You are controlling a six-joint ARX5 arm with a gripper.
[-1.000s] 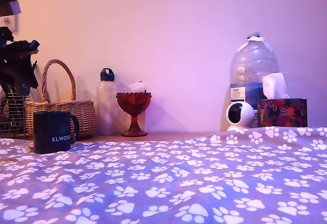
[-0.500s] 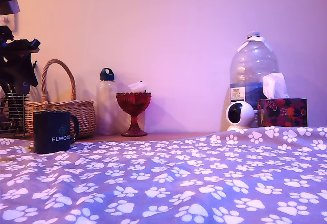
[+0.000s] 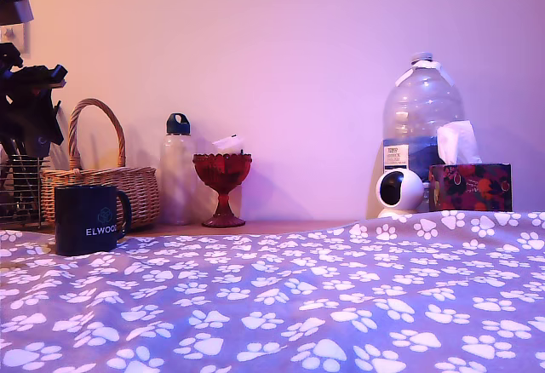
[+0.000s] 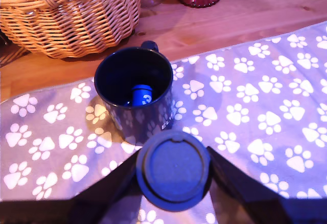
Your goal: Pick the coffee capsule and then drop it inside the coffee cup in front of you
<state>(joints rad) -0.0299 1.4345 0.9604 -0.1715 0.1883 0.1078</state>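
In the wrist view my gripper (image 4: 173, 177) is shut on a round blue coffee capsule (image 4: 172, 166), seen from its lid end, with a dark finger on each side. It hangs above the cloth, just short of the coffee cup (image 4: 134, 88), a dark navy mug. Another small blue capsule (image 4: 141, 95) with pale marks lies inside the mug. In the exterior view the mug (image 3: 89, 220) with white "ELWOOD" lettering stands at the far left, and my dark arm (image 3: 30, 105) is above it at the left edge. The held capsule is hidden there.
A wicker basket (image 4: 71, 14) (image 3: 106, 186) stands right behind the mug, beside a red glass goblet (image 3: 223, 187) and a clear bottle (image 3: 177, 169). A big water jug (image 3: 421, 126), a white camera (image 3: 398, 191) and a tissue box (image 3: 471, 186) are at the exterior view's right. The paw-print cloth (image 3: 324, 296) covers the surface.
The arm at the exterior view's left edge has not moved. The mug and everything else stand where they were.
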